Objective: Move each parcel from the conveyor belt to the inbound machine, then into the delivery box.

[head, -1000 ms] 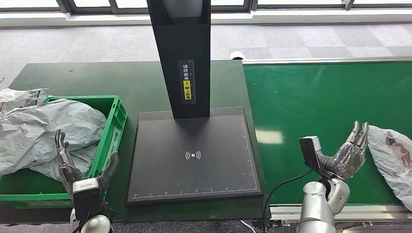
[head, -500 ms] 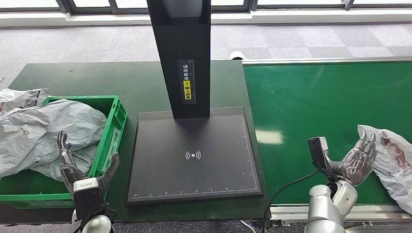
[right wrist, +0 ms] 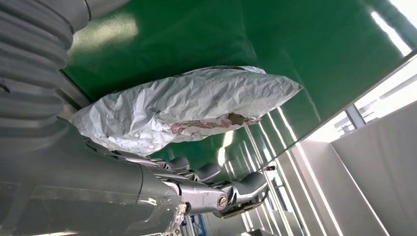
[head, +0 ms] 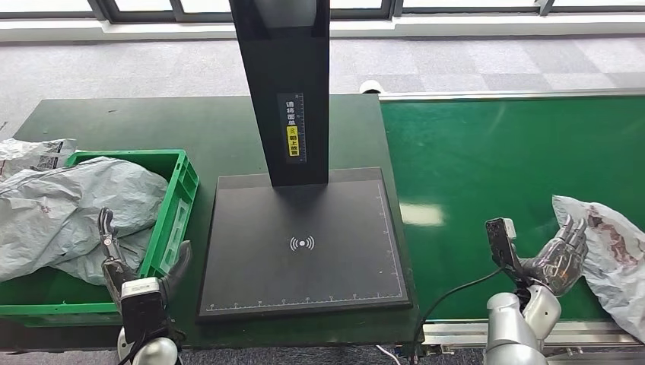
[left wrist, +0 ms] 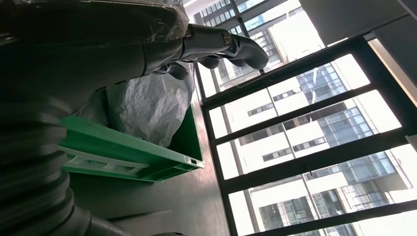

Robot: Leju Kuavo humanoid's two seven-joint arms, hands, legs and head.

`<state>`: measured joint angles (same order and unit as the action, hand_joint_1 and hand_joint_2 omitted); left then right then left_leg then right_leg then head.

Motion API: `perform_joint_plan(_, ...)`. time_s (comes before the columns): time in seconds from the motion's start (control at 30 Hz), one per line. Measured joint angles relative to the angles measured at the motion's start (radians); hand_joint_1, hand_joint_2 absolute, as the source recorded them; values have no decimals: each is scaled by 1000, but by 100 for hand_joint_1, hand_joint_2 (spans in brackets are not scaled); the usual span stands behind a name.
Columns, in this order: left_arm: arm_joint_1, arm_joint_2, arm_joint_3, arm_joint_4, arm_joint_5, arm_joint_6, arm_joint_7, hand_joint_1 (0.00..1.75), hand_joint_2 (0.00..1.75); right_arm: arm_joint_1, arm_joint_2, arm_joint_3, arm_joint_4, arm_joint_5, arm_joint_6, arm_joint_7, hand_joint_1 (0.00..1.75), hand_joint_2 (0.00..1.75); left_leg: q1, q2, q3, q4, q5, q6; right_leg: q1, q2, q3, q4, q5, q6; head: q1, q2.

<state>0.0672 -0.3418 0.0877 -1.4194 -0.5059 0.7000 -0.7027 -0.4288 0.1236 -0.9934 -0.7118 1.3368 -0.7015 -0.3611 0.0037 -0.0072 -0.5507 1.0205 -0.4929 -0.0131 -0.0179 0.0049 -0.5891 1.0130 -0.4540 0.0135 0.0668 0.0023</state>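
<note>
crate [head: 176, 199]: green, far left on the tabletop [head: 220, 129], already stuffed with grey bags [head: 61, 209]; one more bag [head: 30, 154] hangs over its back-left corner. Reads as the delivery box, set just beside the scanner so the last hop is short.
left hand [head: 125, 262]: parked at the crate's near-right corner, fingers [left wrist: 223, 46] apart, holding nothing. Looks idle, waiting for the hand-over side of the job.
scanner [head: 304, 243]: black pad with a wireless mark, black post [head: 283, 84] rising from its back edge with a yellow label. Pad is bare, so it's free for the next parcel (sits between crate and belt, which fits the task order).
belt [head: 502, 167]: green, right of the scanner.
right hand [head: 559, 255]: low over the belt's near edge, palm turned toward the parcel, fingers [right wrist: 206, 172] spread and just beside the bag's near edge; not closed on it. Contact: cannot tell from these views.
parcel [head: 608, 255]: grey poly bag with a reddish patch, lying on the belt at the far right, partly cut by the frame edge. Soft and floppy, so I'd expect it to sag when lifted.
step: reach-to-grasp on the belt, by my read; scan and drop for this parcel not yet done.
</note>
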Motion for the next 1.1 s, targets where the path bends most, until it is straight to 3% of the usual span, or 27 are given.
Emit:
perform_joint_plan(0.1, 0, 0, 0, 5, 2, 0, 0, 0, 175, 2, -6, 0, 4, 42, 0, 54, 0, 175, 0, 0, 0, 0, 0, 0, 0, 0, 0, 0, 0, 0, 0, 0)
perform_joint_plan(0.27, 0, 0, 1, 12, 7, 0, 0, 0, 175, 33, -27, 42, -14, 201, -1, 282, 0, 175, 0, -1, -1, 0, 0, 0, 0, -1, 0, 0, 0, 0, 0, 0)
perform_joint_plan(0.4, 0, 0, 3, 19, 11, 0, 1, 0, 175, 53, -47, 98, -23, 209, -1, 389, 0, 175, 0, 0, -1, 0, 0, 0, 0, 0, 0, 0, 0, 0, 0, 0)
perform_joint_plan(0.67, 1, 0, 14, 29, 18, 0, 1, 0, 175, 90, -157, 314, 14, 210, 0, 702, 0, 175, 0, 0, -2, 0, 0, 0, 0, -1, 0, 0, 0, 0, 0, 0)
perform_joint_plan(0.87, 4, 0, 30, 31, 27, 0, 1, 0, 175, 77, -228, 450, 81, 210, 0, 740, 0, 175, 0, -1, -3, 0, 0, 1, 0, -1, 0, 0, 0, 0, 0, 0)
perform_joint_plan(1.1, 18, -1, 45, 29, 33, 0, 1, 0, 175, 51, -254, 488, 131, 210, 0, 737, 0, 175, 0, -1, -2, 0, 0, 1, 0, -1, -1, 0, 0, 0, 0, 0)
